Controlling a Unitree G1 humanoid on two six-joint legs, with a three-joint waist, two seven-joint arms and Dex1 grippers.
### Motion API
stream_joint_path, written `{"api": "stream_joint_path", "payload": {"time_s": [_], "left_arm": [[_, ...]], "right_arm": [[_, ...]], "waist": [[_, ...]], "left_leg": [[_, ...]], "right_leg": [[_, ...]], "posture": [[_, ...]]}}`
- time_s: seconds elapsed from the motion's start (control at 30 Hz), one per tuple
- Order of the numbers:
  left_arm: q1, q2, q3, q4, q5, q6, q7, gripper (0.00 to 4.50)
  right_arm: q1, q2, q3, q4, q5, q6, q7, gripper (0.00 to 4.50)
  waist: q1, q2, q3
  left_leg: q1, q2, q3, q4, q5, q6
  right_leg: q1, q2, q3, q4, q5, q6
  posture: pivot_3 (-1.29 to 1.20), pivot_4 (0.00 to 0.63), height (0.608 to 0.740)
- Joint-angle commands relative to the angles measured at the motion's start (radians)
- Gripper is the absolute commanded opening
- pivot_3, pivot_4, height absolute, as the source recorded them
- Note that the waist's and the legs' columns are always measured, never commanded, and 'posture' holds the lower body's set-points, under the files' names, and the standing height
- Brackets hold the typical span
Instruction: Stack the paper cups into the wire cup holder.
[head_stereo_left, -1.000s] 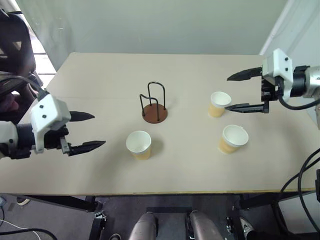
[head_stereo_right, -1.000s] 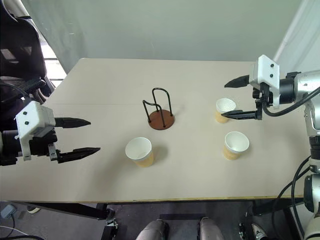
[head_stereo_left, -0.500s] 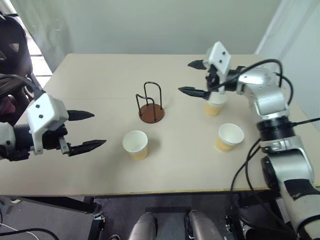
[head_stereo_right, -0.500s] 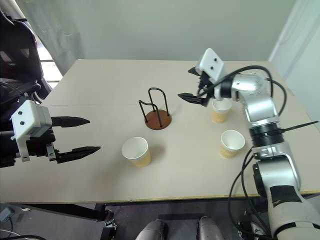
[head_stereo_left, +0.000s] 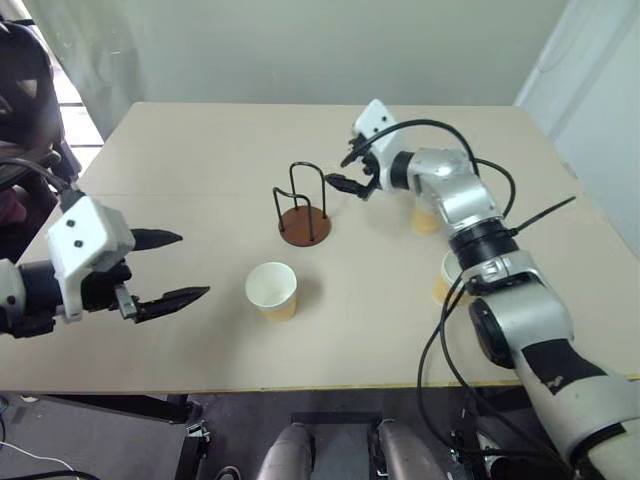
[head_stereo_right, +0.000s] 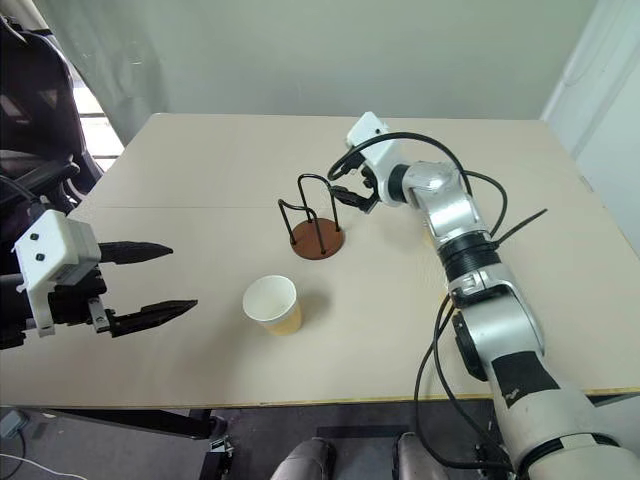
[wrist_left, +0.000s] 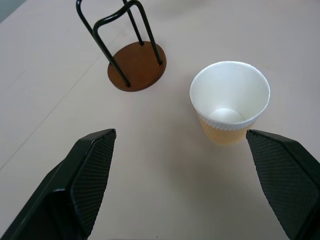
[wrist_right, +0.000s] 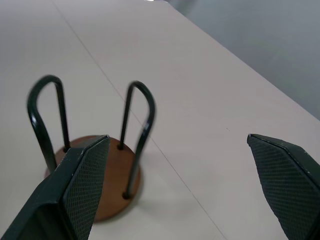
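Observation:
The wire cup holder (head_stereo_left: 303, 212), black loops on a round brown base, stands mid-table. My right gripper (head_stereo_left: 338, 170) hangs open just right of its loops, empty; in the right wrist view the holder (wrist_right: 95, 150) lies at the left, partly behind the left finger. One paper cup (head_stereo_left: 271, 290) stands upright in front of the holder. Two more cups (head_stereo_left: 423, 222) (head_stereo_left: 438, 290) peek out from behind my right arm. My left gripper (head_stereo_left: 192, 265) is open and empty at the left, pointing toward the near cup (wrist_left: 230, 107), well short of it.
The beige table (head_stereo_left: 200, 150) has its front edge near me and a wall behind it. A dark chair (head_stereo_left: 25, 90) stands off the far left corner. My right arm stretches across the table's right half, over the two cups there.
My right gripper has swung left from beside the right-hand cups to just right of the holder, still open. The left gripper has stayed put.

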Motion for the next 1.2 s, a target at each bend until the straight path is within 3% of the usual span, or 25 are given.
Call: {"api": "stream_joint_path", "payload": {"time_s": [0.03,0.63,1.2], "left_arm": [[0.018,-0.006,0.066,-0.04,-0.007,0.021,0.011,4.48],[0.118,-0.03,0.201,-0.145,-0.018,0.106,0.01,4.48],[0.148,-0.046,0.232,-0.184,-0.026,0.127,0.029,4.48]], "right_arm": [[-0.043,0.021,-0.007,0.034,-0.006,-0.041,-0.013,4.5],[-0.151,0.162,-0.047,0.33,-0.016,-0.165,-0.173,4.5],[-0.192,0.24,-0.074,0.465,-0.044,-0.207,-0.305,4.5]], "waist": [[0.001,0.0,0.0],[0.0,0.0,0.0],[0.0,0.0,0.0]], "left_leg": [[0.0,0.001,0.0,0.0,0.0,0.0],[0.001,0.012,0.0,0.001,-0.005,-0.009],[0.001,0.014,0.0,0.001,-0.006,-0.01]], "right_leg": [[0.0,0.001,0.0,0.0,0.0,0.0],[-0.001,0.01,-0.001,0.001,0.0,-0.007],[-0.002,0.011,-0.002,0.001,0.0,-0.007]], "posture": [[0.0,0.15,0.74],[0.0,0.15,0.74],[0.0,0.15,0.74]]}}
